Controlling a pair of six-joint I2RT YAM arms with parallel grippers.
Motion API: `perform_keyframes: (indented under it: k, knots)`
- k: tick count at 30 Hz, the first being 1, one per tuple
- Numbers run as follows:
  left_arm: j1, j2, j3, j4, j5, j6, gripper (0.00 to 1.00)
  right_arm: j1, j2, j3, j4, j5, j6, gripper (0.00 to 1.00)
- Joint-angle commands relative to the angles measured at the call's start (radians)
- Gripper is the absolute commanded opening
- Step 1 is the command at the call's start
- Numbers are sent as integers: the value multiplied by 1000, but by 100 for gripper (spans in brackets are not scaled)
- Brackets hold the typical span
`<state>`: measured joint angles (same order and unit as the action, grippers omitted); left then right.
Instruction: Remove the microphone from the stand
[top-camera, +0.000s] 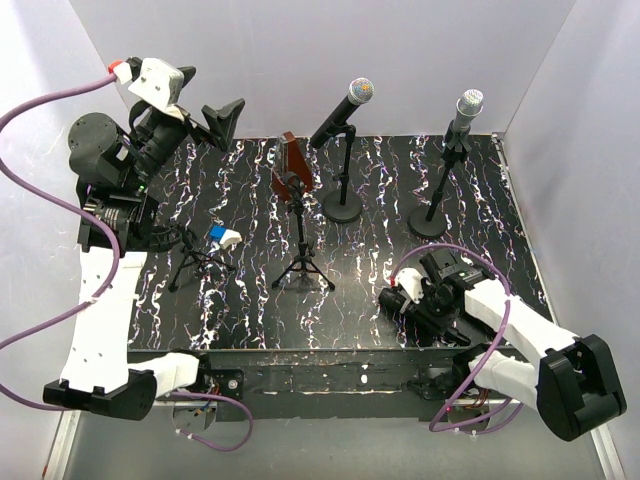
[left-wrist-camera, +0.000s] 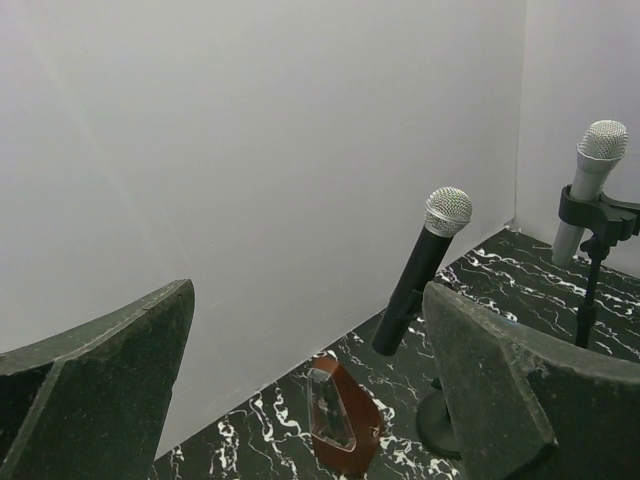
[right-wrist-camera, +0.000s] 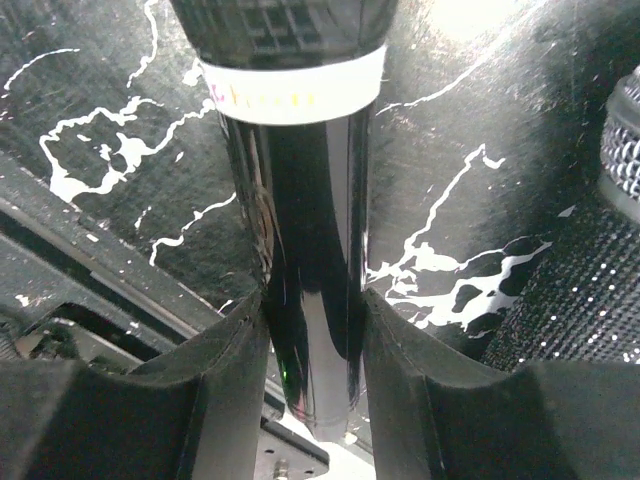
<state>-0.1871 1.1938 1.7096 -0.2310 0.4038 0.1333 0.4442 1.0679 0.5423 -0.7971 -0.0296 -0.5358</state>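
Note:
A black microphone with a silver grille (top-camera: 342, 112) sits tilted in its round-base stand (top-camera: 343, 207) at the back centre. A silver microphone (top-camera: 463, 117) sits in a second stand (top-camera: 432, 220) to the right. Both also show in the left wrist view: the black one (left-wrist-camera: 425, 262) and the silver one (left-wrist-camera: 592, 172). My left gripper (top-camera: 218, 118) is open and empty, raised at the back left, apart from both (left-wrist-camera: 308, 290). My right gripper (top-camera: 400, 297) is low near the table's front edge, shut on a glossy black microphone body (right-wrist-camera: 300, 200) with a white band.
A tripod (top-camera: 300, 255) stands mid-table, with a brown holder (top-camera: 291, 170) behind it; the holder also shows in the left wrist view (left-wrist-camera: 345, 425). A small tripod (top-camera: 192, 262) stands at the left, with a blue-and-white object beside it. A dark mesh object (right-wrist-camera: 590, 290) lies right of my right fingers.

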Motion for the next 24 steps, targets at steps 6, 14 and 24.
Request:
perform_keyframes:
  k: [6, 14, 24]
  knots:
    - [0, -65, -47, -45, 29, 25, 98, -6, 21, 192, -116, -47, 60, 56]
    - [-18, -79, -39, -181, 101, 84, 98, -5, 40, 376, -263, -79, 72, 63]
    - [-37, -204, -171, -528, 466, 147, 98, -5, -54, 643, -153, -304, 112, 78]
